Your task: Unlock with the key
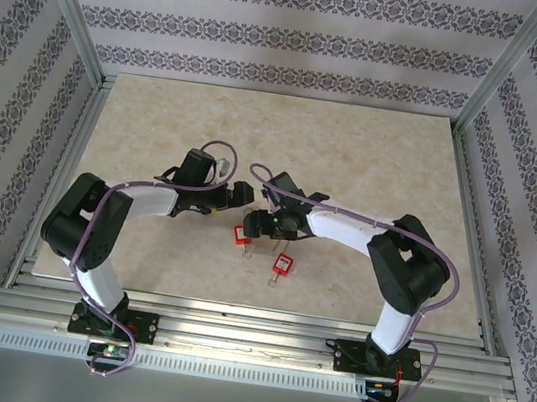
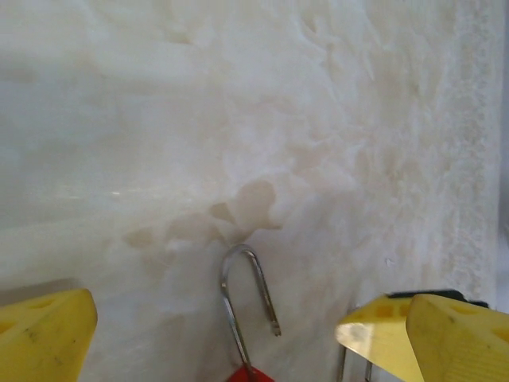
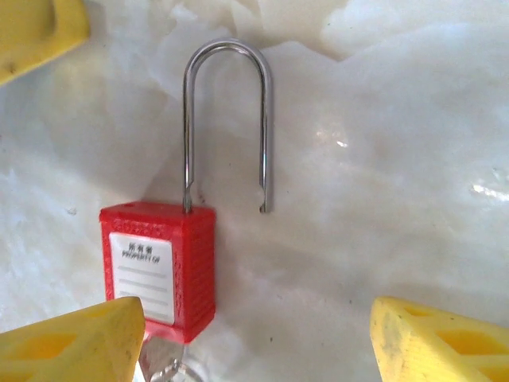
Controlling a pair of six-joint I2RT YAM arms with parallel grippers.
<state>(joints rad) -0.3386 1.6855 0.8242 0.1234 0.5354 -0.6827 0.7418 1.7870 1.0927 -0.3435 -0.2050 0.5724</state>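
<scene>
The left arm (image 1: 100,279) and the right arm (image 1: 393,326) look alike. Each is made of smooth white tubular links joined by bulky black joint housings, with a black wrist block at the far end. Each stands on a flat black base plate (image 1: 114,323) at the near edge of the tabletop (image 1: 358,144). A thin purple cable (image 1: 218,144) runs along each arm in loose loops, and small red and green details sit by the bases. The jaws are chunky yellow plastic wedges with shallow moulded recesses.

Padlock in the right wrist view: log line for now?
red padlock: lying flat | shackle: open | right tool: open, gripping nothing
</scene>
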